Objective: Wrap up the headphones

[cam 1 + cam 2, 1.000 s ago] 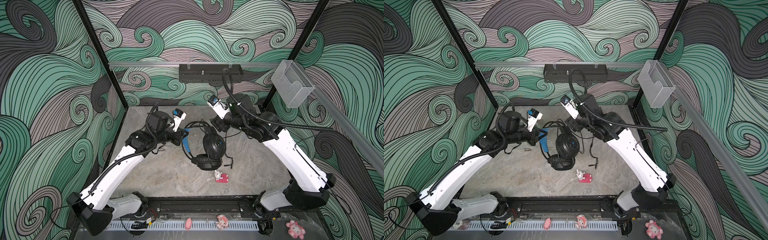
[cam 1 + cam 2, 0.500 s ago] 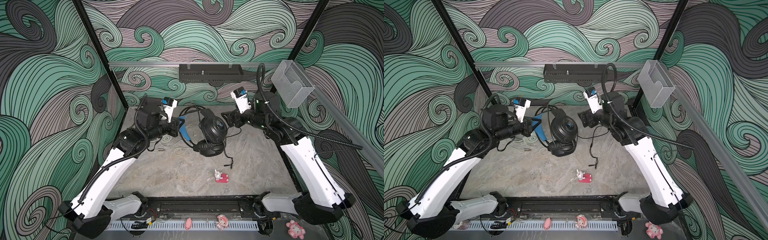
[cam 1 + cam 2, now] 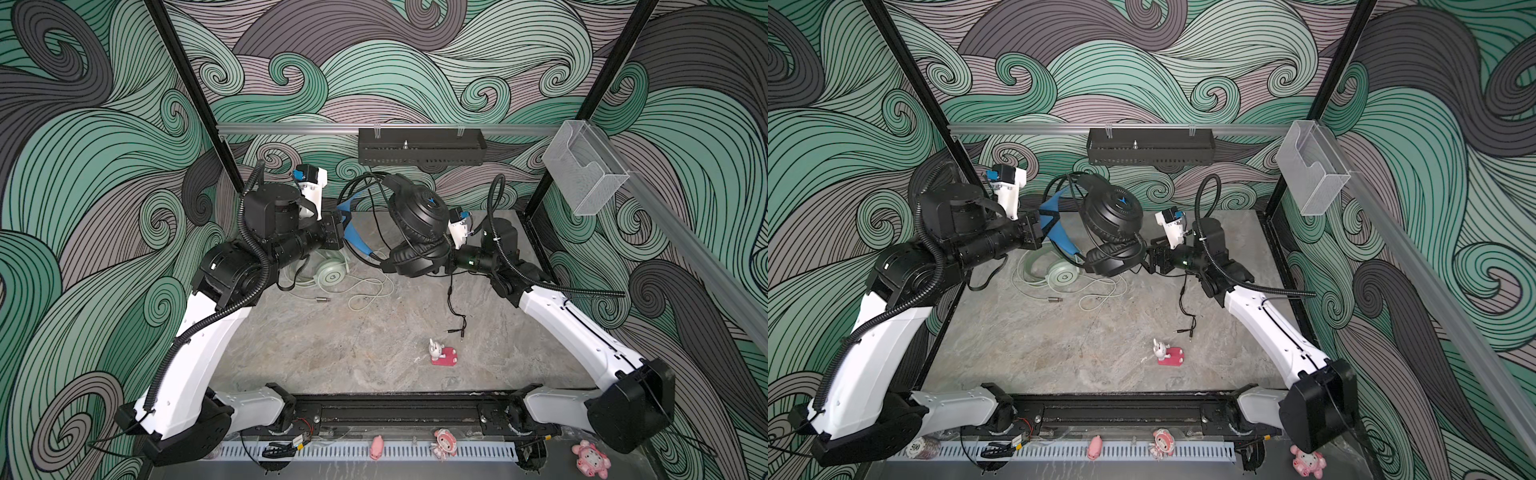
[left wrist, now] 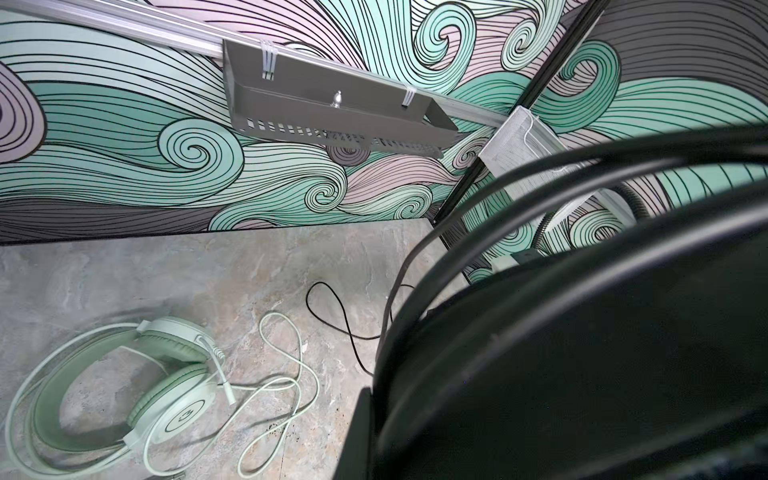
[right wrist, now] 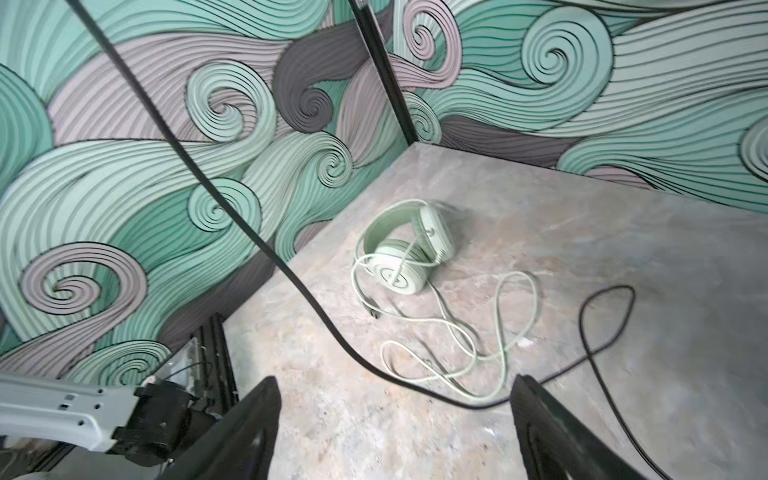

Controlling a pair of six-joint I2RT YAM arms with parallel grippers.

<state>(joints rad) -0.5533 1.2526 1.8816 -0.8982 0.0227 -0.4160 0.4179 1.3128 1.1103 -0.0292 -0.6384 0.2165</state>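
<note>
Now, your left gripper (image 3: 342, 226) is clamped tight on the blue band (image 3: 358, 239) of the black headset (image 3: 417, 216). It holds the set in the air, above the mint headset (image 3: 332, 272) and just toward the right arm from it. The mint headset lies flat on the table (image 3: 332, 353).

Your right gripper (image 5: 395, 432) sits beyond the black set from the mint headset, close by the lower ear cup (image 3: 419, 259). Its jaws are spread wide and hold nothing. In the right wrist view the black cable (image 5: 249, 232) crosses in front of them, not between them.

Some turns of that cable seem to loop over the band. The rest hangs to the table, and its plug (image 3: 454, 331) lies well away from the mint headset, on the right arm's side.

Watch for these:
- **A missed grab:** if you close the right jaws where they are, I expect them to catch air, because the cable runs ahead of the pads.
- **A slipped hold:** only one pinch on the band carries the set, so a hard pull on the cable may twist it or drag it out.
- **Lost loops:** with too much slack, the turns may slide off the band.
- **A tangle:** the mint cable (image 3: 370, 291) sprawls loose beside the mint headset, and the black tail lies close to it. Dragging the tail across could hook the two together and pull the mint headset along.
</note>
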